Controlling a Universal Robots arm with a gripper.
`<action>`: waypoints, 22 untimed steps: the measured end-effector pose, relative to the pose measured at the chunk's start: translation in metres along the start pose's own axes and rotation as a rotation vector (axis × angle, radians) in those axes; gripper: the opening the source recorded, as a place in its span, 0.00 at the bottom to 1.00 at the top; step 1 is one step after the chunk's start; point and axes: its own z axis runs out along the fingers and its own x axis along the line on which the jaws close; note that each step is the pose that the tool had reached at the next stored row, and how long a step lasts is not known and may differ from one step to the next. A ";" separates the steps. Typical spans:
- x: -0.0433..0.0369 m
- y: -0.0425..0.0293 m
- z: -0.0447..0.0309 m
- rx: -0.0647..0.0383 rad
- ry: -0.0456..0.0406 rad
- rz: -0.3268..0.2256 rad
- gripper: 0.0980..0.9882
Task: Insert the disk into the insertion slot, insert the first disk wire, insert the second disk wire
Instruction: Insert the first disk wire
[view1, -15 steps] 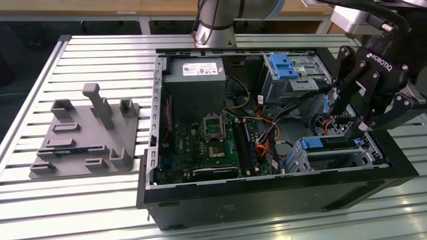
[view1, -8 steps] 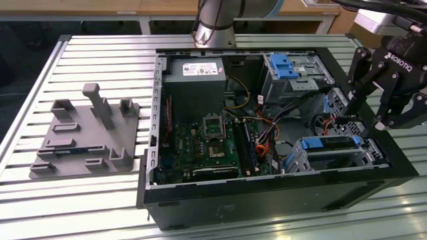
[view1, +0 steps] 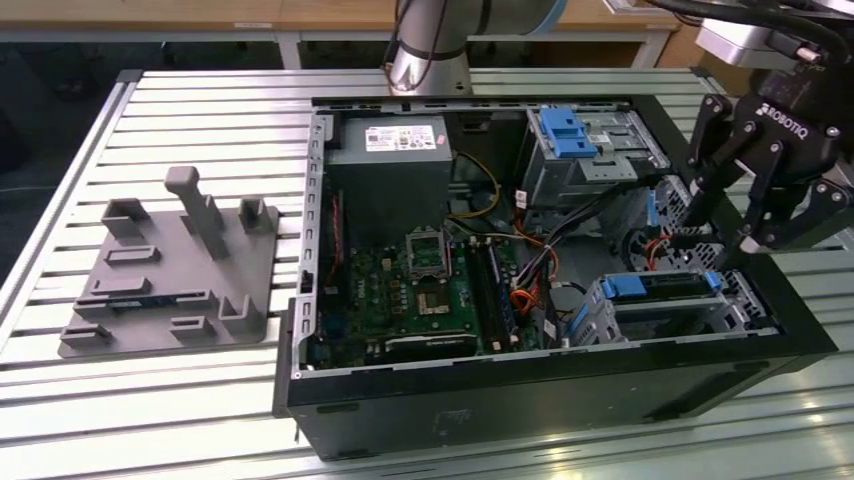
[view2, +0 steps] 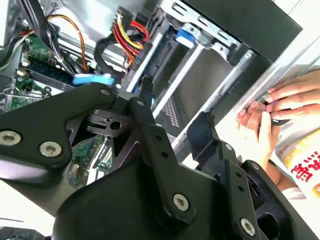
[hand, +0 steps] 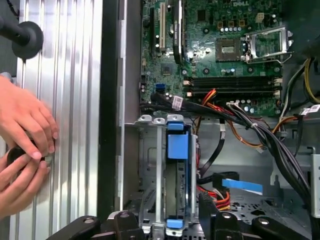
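The disk (view1: 663, 287), grey in a bright blue carrier, sits inside the insertion slot (view1: 737, 312), a silver perforated cage at the case corner nearest the exterior view's right. In the first wrist view the disk's blue carrier (hand: 177, 150) lies between the walls of the insertion slot (hand: 150, 165). My gripper (view1: 718, 222) hangs open just above that cage, nothing between its fingers. Both wrist views show the gripper (hand: 166, 214) (view2: 175, 102) straddling the cage. Loose black cables (hand: 250, 130) and a blue flat connector (hand: 242, 185) lie beside the slot.
A person's hands (hand: 22, 145) rest on the slatted table outside the case wall, close to my gripper. A taller bay with a blue latch (view1: 567, 132) stands at the back. The motherboard (view1: 427, 290) lies in the case's near left part in the exterior view. A grey fixture plate (view1: 174, 270) lies at the exterior view's left.
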 end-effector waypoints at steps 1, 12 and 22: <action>-0.0042 -0.0007 0.0002 0.000 0.0035 0.000 0.52; -0.0206 -0.0059 0.0060 -0.009 0.0309 0.059 0.52; -0.0468 -0.0132 0.0098 -0.007 0.0987 0.064 0.52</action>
